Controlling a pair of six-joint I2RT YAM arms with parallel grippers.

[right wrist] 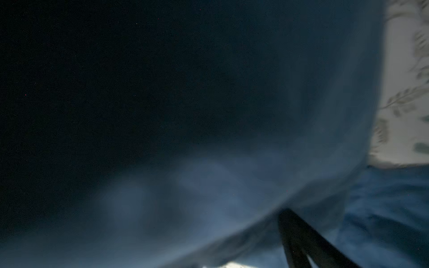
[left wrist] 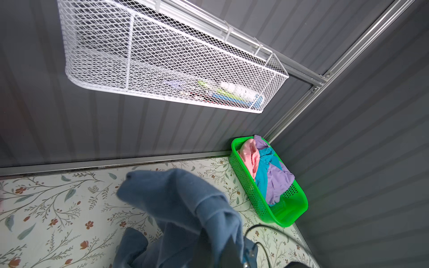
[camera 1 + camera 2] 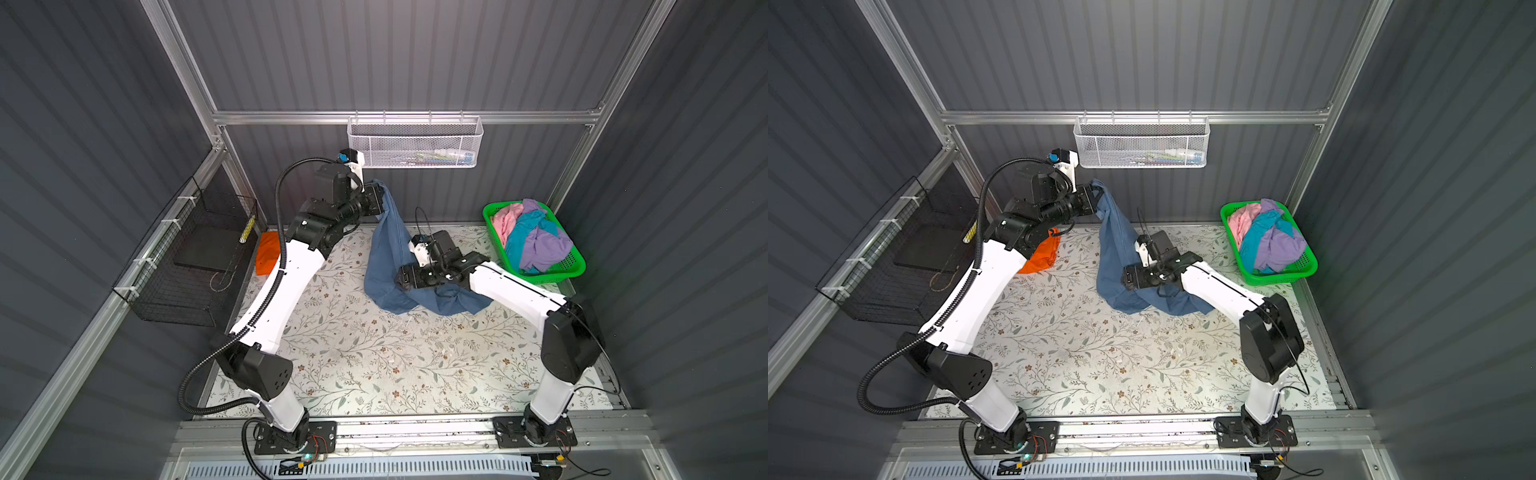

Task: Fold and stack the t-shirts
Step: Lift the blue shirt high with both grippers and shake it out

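1. Counter (image 3: 353, 353): covered with a floral-print sheet; most of its near half is bare.
2. Dusty blue t-shirt (image 3: 386, 257): unfolded. Its upper end is lifted off the counter near the back wall, just below the white mesh basket (image 3: 415, 145). The rest hangs down to a crumpled heap on the back middle of the counter, as both top views show. The right wrist view is almost filled by this cloth (image 1: 255, 139), blurred and dark.
3. Black wire basket (image 3: 183, 266): fixed to the left wall, apart from the shirts.
4. Green lattice basket (image 3: 557, 276): stands in the back right corner of the counter. It holds 3 crumpled shirts: pink (image 3: 507, 220), turquoise (image 3: 521, 237) and lilac (image 3: 544, 245).
5. Orange t-shirt (image 3: 267, 253): lies folded at the back left edge of the counter, partly hidden by the left arm in a top view (image 3: 1040, 257).
6. Left gripper (image 3: 376, 199): raised, jaws closed on the top end of the blue t-shirt.
7. Right gripper (image 3: 400, 282): low, against the lower part of the blue t-shirt, its arm across the heap. The cloth hides the jaws; I cannot tell how far apart they stand or whether they hold anything.
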